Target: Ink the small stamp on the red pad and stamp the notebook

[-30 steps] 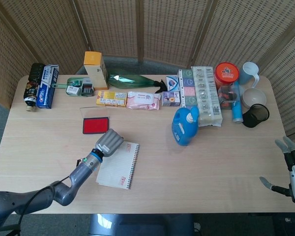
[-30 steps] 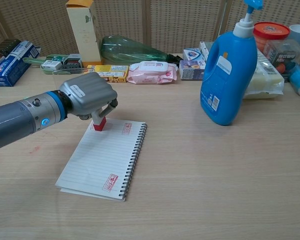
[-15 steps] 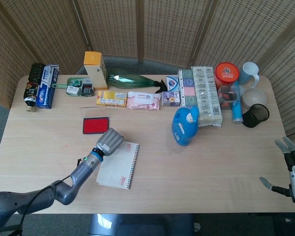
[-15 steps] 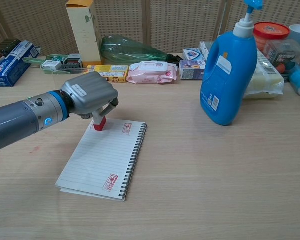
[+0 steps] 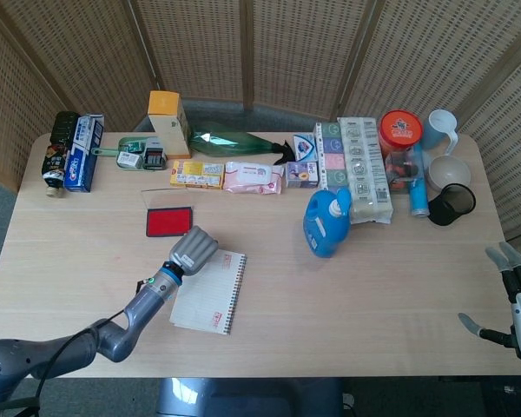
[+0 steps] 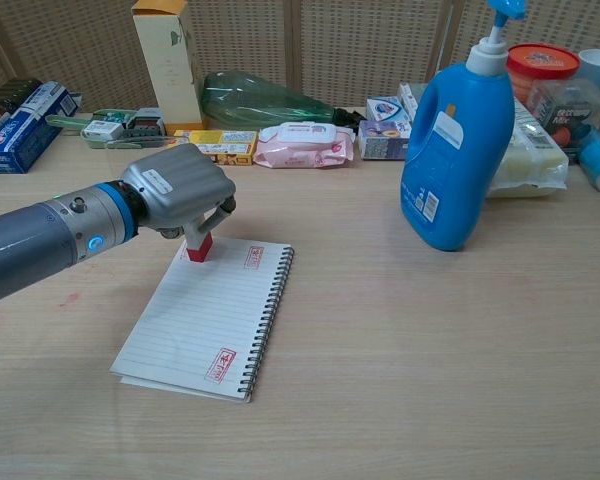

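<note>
Pressing down on the far left corner of the notebook point(image 6: 205, 315), the small stamp point(image 6: 199, 247) stands upright in the clenched left hand point(image 6: 175, 193). Two red prints already mark the page. The red pad point(image 5: 169, 221) lies just beyond, toward the table's point(image 5: 347, 287) far left. At the table's near right corner, the right hand point(image 5: 514, 300) hangs empty, fingers spread.
</note>
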Available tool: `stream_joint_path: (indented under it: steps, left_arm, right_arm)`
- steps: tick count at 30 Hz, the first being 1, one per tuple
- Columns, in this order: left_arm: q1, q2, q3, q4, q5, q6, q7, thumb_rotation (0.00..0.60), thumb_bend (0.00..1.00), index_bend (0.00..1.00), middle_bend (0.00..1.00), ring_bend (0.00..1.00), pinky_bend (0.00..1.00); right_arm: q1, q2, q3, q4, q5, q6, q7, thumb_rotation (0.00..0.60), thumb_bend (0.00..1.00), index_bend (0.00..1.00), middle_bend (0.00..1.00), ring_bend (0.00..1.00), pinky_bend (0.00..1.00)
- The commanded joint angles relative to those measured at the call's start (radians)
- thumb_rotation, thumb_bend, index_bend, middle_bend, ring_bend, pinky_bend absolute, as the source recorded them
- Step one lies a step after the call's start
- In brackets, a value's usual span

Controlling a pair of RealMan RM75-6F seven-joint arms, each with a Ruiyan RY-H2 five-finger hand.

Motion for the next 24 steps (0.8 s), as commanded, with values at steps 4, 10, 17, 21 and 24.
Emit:
stream_joint_path:
  steps: [4, 10, 17, 21, 24]
  left_arm:
    - [-0.002, 0.053, -0.022, -0.074, 0.018, 0.046, 0.013, 0.600, 0.35, 0.64, 1.00, 1.00, 1.00]
    - [0.015, 0.200, -0.056, -0.266, 0.039, 0.131, 0.045, 0.600, 0.35, 0.64, 1.00, 1.00, 1.00]
    - [0.052, 0.382, -0.061, -0.448, 0.053, 0.192, 0.078, 0.600, 0.35, 0.64, 1.00, 1.00, 1.00]
    - [0.075, 0.423, -0.035, -0.463, 0.056, 0.201, 0.091, 0.600, 0.35, 0.64, 1.00, 1.00, 1.00]
    - [0.089, 0.427, -0.017, -0.448, 0.056, 0.202, 0.090, 0.600, 0.35, 0.64, 1.00, 1.00, 1.00]
  right_arm:
    - [0.000, 0.001, -0.002, -0.002, -0.004, 0.001, 0.003, 0.569, 0.00, 0.06, 0.00, 0.00, 0.00]
    - [-0.003, 0.003, -0.005, -0.005, -0.015, 0.006, 0.006, 0.566, 0.00, 0.06, 0.00, 0.00, 0.00]
    - [-0.004, 0.002, -0.012, -0.010, -0.031, 0.007, -0.001, 0.570, 0.00, 0.06, 0.00, 0.00, 0.00]
    - [-0.006, 0.002, -0.015, -0.013, -0.038, 0.010, -0.005, 0.568, 0.00, 0.06, 0.00, 0.00, 0.00]
    - [-0.007, 0.002, -0.018, -0.014, -0.042, 0.011, -0.006, 0.566, 0.00, 0.06, 0.00, 0.00, 0.00]
